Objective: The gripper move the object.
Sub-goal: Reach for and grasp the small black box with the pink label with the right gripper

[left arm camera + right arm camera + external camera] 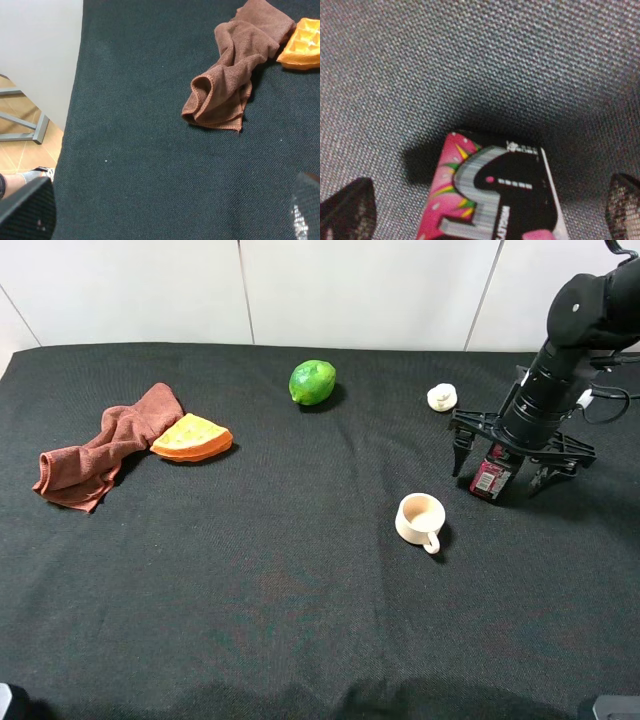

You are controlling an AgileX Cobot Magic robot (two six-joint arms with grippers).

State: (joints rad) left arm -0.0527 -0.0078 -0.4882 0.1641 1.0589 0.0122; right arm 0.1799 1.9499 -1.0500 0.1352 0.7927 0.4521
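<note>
The object is a small black and pink box [489, 478] standing on the black cloth at the right, slightly tilted. My right gripper [503, 466], a black claw on a thick black arm, hangs right over it, prongs spread to either side and apart from it. In the right wrist view the box [495, 190] lies between the two open fingertips [347, 210] with gaps on both sides. My left gripper [167, 212] is open and empty over bare cloth at the near left.
A cream mug [420, 518] stands just left of the box. A small white lump [441, 397] lies behind it. A green lime [312, 382] sits at the back middle. A brown cloth [100, 447] and an orange waffle piece [192, 437] lie at the left.
</note>
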